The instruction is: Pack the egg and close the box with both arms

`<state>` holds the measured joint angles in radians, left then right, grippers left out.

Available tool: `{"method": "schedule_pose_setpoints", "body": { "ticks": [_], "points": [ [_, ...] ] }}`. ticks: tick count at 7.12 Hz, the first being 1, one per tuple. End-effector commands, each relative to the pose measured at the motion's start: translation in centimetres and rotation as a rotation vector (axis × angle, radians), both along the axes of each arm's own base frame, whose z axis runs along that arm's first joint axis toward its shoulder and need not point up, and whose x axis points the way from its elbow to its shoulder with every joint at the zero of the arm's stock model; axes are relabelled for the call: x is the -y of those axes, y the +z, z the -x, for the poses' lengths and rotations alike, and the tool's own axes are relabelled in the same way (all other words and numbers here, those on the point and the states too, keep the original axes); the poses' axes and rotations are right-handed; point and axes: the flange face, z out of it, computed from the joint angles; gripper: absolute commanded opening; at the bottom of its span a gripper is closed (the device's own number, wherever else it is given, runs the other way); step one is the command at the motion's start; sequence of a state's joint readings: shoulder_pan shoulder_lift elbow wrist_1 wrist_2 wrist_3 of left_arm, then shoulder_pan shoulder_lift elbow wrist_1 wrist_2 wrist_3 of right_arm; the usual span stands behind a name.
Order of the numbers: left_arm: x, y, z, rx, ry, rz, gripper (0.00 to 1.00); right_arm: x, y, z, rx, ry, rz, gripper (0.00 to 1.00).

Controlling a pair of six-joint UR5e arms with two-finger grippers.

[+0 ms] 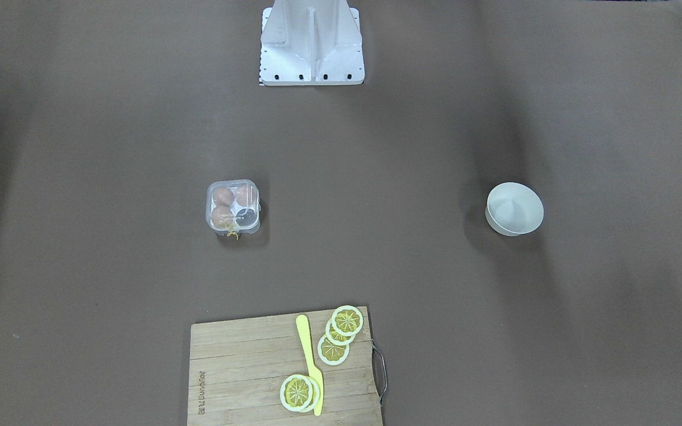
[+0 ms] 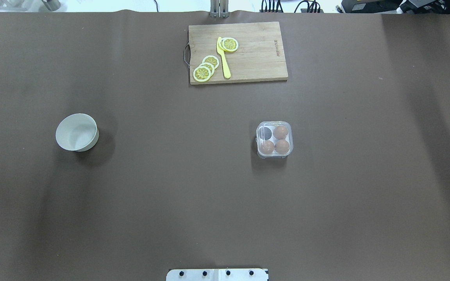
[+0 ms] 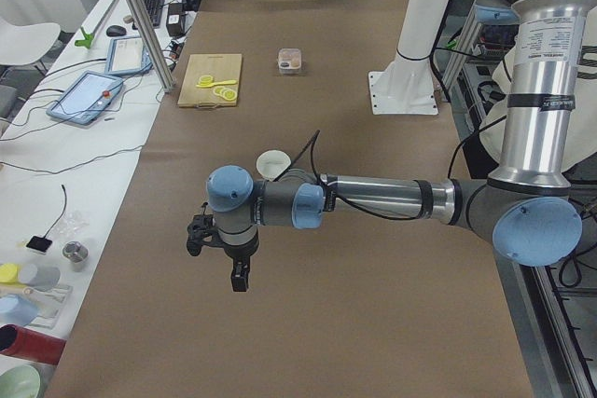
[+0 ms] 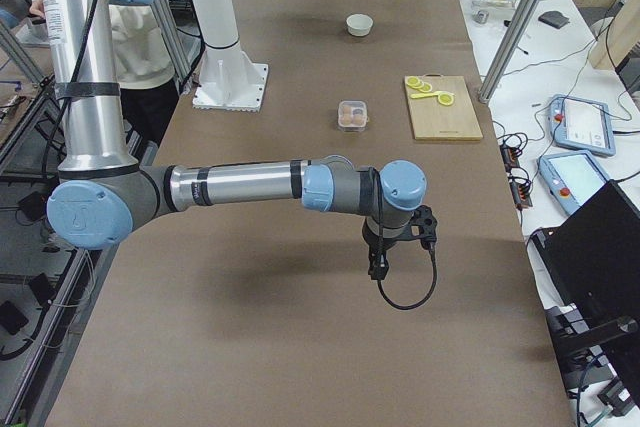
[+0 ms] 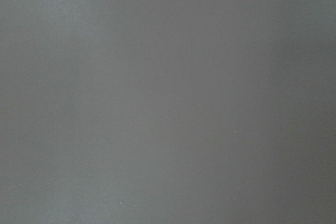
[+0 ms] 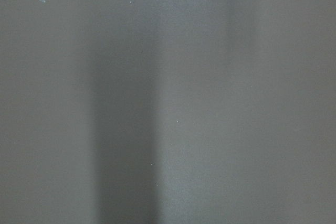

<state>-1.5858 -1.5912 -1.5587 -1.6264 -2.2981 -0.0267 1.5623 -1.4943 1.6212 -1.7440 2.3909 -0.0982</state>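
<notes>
The clear box (image 2: 274, 139) stands right of the table's middle, but left of it in the front view (image 1: 232, 207). Three brown eggs (image 2: 280, 132) sit in its cups, and one cup (image 2: 266, 134) looks dark and empty. No lid flap stands out to the side, and the lid seems to lie over the cups. A yellow thread (image 1: 232, 234) hangs at one edge. My left gripper (image 3: 241, 277) shows only in the exterior left view, over the table, and I cannot tell whether it is open or closed. My right gripper (image 4: 378, 267) shows only in the exterior right view, likewise. Both wrist views show only bare brown table.
A round white bowl (image 2: 77, 132) stands on the left side and looks empty. A wooden cutting board (image 2: 237, 52) with lemon slices (image 2: 205, 70) and a yellow knife (image 2: 223, 58) lies at the far edge. The white base plate (image 2: 217, 274) is at the near edge.
</notes>
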Motion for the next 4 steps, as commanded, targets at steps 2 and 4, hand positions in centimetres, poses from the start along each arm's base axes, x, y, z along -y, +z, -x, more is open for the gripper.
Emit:
{"method": "schedule_pose_setpoints", "body": {
  "ticks": [2,4],
  "points": [
    [-0.16,0.32,0.00,-0.012,0.001,-0.013,0.98,0.26,-0.69,0.12,0.023,0.007,-0.001,1.00],
    [0.18,-0.22,-0.07,-0.012,-0.005,-0.017,0.98,0.26,-1.15,0.14,0.026,0.010,-0.005,1.00]
  ]
}}
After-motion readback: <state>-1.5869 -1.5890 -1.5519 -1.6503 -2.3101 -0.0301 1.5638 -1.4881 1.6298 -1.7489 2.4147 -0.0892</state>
